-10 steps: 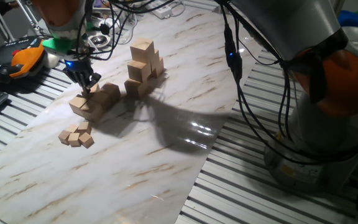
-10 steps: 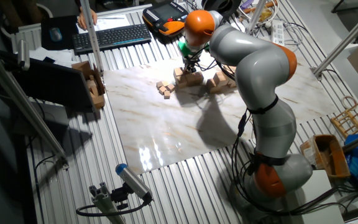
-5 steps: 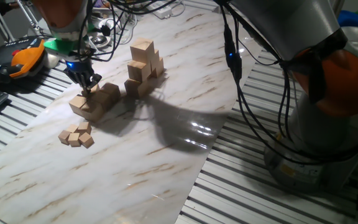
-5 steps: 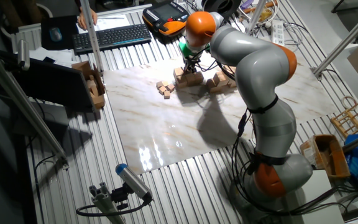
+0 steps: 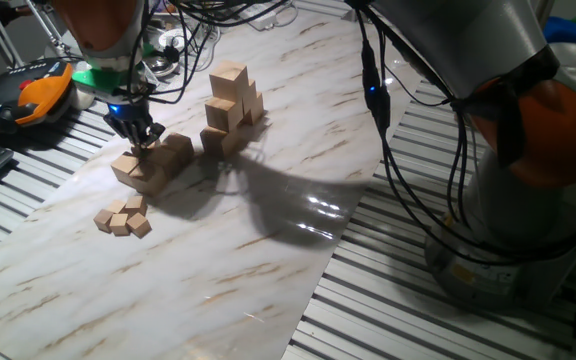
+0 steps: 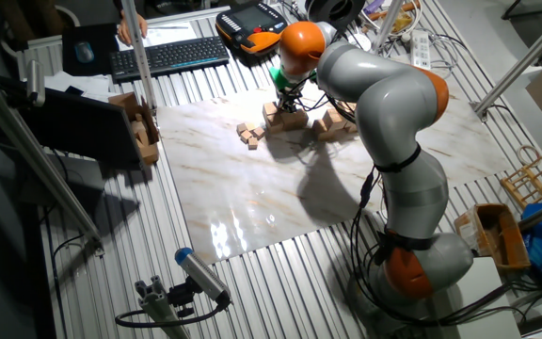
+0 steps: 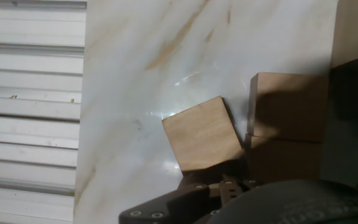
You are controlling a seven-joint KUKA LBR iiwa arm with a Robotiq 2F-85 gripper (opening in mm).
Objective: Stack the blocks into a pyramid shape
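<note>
Pale wooden blocks lie in three groups on the marble board [image 5: 268, 230]. A stepped pile of blocks [image 5: 230, 105] stands at the back, also seen as the pile [image 6: 333, 121]. A low loose cluster of blocks [image 5: 153, 165] lies left of it. My gripper [image 5: 144, 138] hangs right over this cluster, fingertips down among the blocks, as the gripper [image 6: 287, 102] also shows. In the hand view one tilted block [image 7: 201, 134] lies on the marble just ahead of the hand's dark body, beside two squared-up blocks [image 7: 288, 106]. The fingers hold no block.
Several much smaller wooden cubes [image 5: 123, 216] lie in front of the cluster. An orange handset [image 5: 43, 95] and a keyboard [image 6: 167, 56] sit beyond the board. Cables hang over the back of the board. The board rests on ribbed metal slats [image 5: 418, 320].
The hand has shifted very slightly over the loose cluster. The blocks have not visibly moved.
</note>
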